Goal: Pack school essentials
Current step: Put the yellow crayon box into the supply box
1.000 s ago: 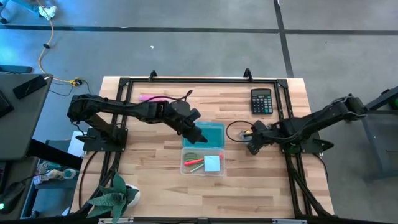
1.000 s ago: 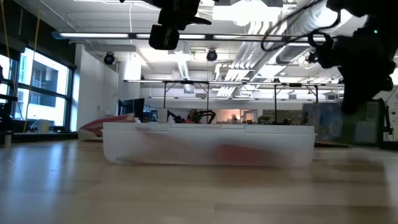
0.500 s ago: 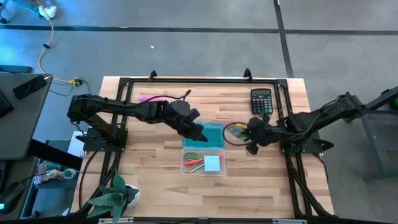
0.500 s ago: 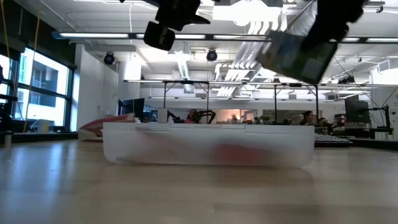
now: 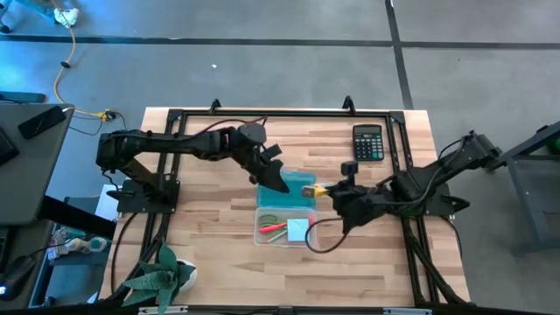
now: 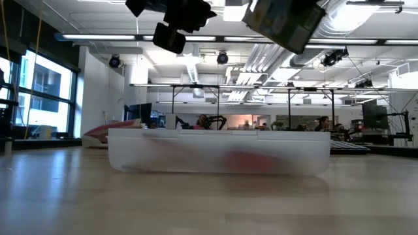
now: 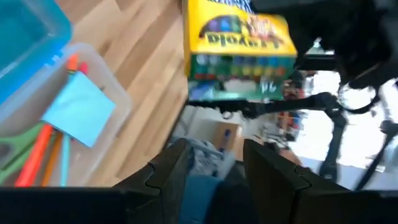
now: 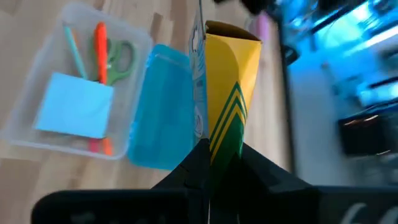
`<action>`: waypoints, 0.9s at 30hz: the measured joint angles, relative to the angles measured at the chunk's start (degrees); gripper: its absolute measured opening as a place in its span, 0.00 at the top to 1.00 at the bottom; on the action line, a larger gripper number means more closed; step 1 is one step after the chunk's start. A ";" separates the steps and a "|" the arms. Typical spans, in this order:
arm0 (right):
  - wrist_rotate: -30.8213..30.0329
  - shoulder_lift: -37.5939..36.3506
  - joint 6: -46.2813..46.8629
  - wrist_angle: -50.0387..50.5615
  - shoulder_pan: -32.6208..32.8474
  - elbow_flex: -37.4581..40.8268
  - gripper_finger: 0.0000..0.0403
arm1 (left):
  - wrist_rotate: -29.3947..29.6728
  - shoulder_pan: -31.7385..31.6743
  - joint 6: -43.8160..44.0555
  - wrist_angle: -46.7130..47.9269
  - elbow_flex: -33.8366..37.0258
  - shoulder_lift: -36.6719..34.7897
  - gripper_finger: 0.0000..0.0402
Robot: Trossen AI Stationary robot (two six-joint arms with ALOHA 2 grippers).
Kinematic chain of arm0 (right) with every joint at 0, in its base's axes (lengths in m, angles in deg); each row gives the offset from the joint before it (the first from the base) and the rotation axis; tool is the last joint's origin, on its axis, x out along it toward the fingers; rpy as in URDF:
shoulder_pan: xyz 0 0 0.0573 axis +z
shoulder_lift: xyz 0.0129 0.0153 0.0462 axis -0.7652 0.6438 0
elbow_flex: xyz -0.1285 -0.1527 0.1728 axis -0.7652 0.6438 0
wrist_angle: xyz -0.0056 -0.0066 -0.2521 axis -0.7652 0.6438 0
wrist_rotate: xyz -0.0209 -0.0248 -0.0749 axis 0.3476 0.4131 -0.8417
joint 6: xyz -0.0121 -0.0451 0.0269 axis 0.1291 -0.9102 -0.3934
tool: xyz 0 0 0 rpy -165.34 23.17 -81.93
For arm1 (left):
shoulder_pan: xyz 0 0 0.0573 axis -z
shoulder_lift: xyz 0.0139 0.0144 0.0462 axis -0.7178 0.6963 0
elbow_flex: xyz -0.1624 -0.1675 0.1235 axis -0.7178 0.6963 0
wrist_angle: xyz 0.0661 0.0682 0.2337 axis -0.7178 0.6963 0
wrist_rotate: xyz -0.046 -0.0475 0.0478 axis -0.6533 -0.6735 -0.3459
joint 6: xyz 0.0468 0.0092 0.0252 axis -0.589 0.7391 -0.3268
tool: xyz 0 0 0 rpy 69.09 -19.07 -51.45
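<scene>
A yellow-green crayon box (image 7: 239, 40) hangs in the air beside the blue lid (image 5: 297, 185), with my right gripper (image 5: 322, 191) shut on it. The box (image 6: 284, 23) shows tilted, high above the table. The clear case (image 5: 286, 229) lies near the table's middle. It holds the green-handled scissors (image 8: 121, 55), an orange pencil (image 8: 99, 42), a green pencil (image 8: 74, 53) and the light-blue sticky pad (image 8: 74, 113). Its open lid (image 8: 165, 109) rests flat on the table along its far side. My left gripper (image 5: 275, 178) hovers open over the lid's left end, touching nothing. My right gripper pinches one narrow end of the crayon box (image 8: 225, 148) between its two fingers. The fingers come slanting down from the table's right. The box sticks out beyond the fingertips toward the case, lifted clear of the table and tilted.
A black calculator (image 5: 367, 142) lies at the far right and a pink-and-white bar (image 5: 214, 136) at the far left. A potted plant (image 5: 162, 276) stands at the near left corner. A black cable (image 5: 317, 238) loops down beside the case's right end.
My right gripper has risen and gone toward the table's left with the crayon box, rolling as it went; the box now hangs by the lid's right end. My left gripper has drawn back a little toward the far edge and rolled, staying open.
</scene>
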 joint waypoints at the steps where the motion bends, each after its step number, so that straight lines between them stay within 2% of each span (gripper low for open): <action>1: -1.66 0.89 -1.71 0.04 0.43 -1.15 0.90 | -1.24 -0.60 0.86 -0.74 0.00 0.00 0.64; 6: -10.50 4.29 -8.53 -0.04 2.27 -6.70 0.90 | -6.92 -3.06 4.59 -6.95 0.00 0.00 0.64; 9: -14.45 5.01 -10.23 0.06 3.03 -9.50 0.90 | -7.64 -3.86 7.65 -11.07 0.00 0.00 0.64; 13: -14.99 5.12 -12.67 0.04 3.74 -11.53 0.90 | -7.65 -4.83 9.32 -14.87 0.00 0.00 0.62; 17: -15.07 5.14 -14.16 0.00 4.51 -12.04 0.90 | -6.95 -6.28 9.62 -15.31 0.00 0.00 0.56; 21: -18.59 5.14 -15.80 -0.04 5.56 -12.04 0.90 | -4.37 -7.88 8.04 -16.16 0.00 0.00 0.47; 25: -22.98 5.16 -18.97 -0.77 6.09 -12.04 0.90 | -4.22 -8.84 13.19 -19.31 0.00 0.00 0.42; 27: -23.71 5.15 -21.88 -2.21 6.06 -12.04 0.90 | -5.93 -8.94 15.43 -21.71 0.00 0.00 0.41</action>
